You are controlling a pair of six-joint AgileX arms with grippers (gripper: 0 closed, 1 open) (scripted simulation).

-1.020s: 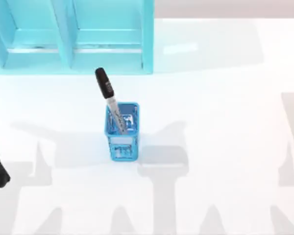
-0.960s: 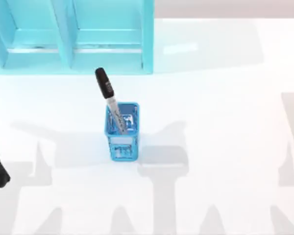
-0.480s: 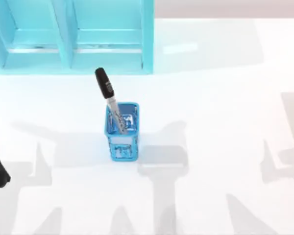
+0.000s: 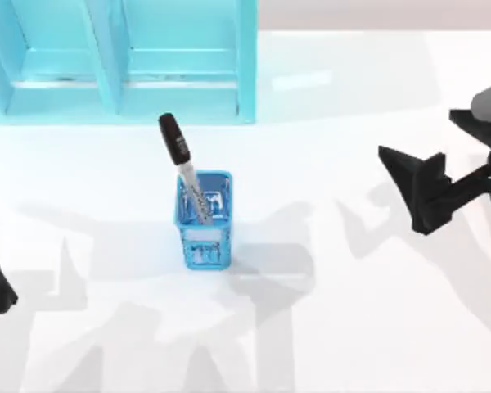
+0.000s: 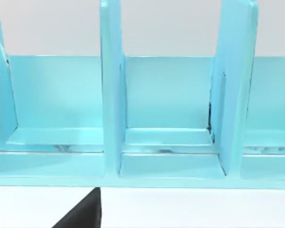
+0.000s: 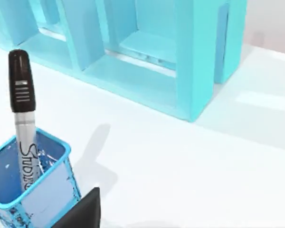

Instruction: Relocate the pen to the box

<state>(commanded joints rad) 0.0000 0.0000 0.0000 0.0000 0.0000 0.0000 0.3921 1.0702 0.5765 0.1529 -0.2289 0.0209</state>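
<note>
One pen (image 4: 182, 164) stands tilted in a blue mesh cup (image 4: 204, 219) on the white table (image 4: 352, 311), untouched by either arm.

Top view: the cup sits left of centre, in front of the turquoise box (image 4: 123, 61) with its open compartments; the pen's black cap leans toward the box. The right gripper (image 4: 413, 190) hangs over the table's right side, well apart from the pen, nothing between them; whether its jaws are open cannot be told. The left arm is parked at the left edge.
Left wrist view: the box's compartments and dividers face the camera.
Right wrist view: pen (image 6: 23, 118) in cup (image 6: 33, 190), box (image 6: 133, 47) behind.
</note>
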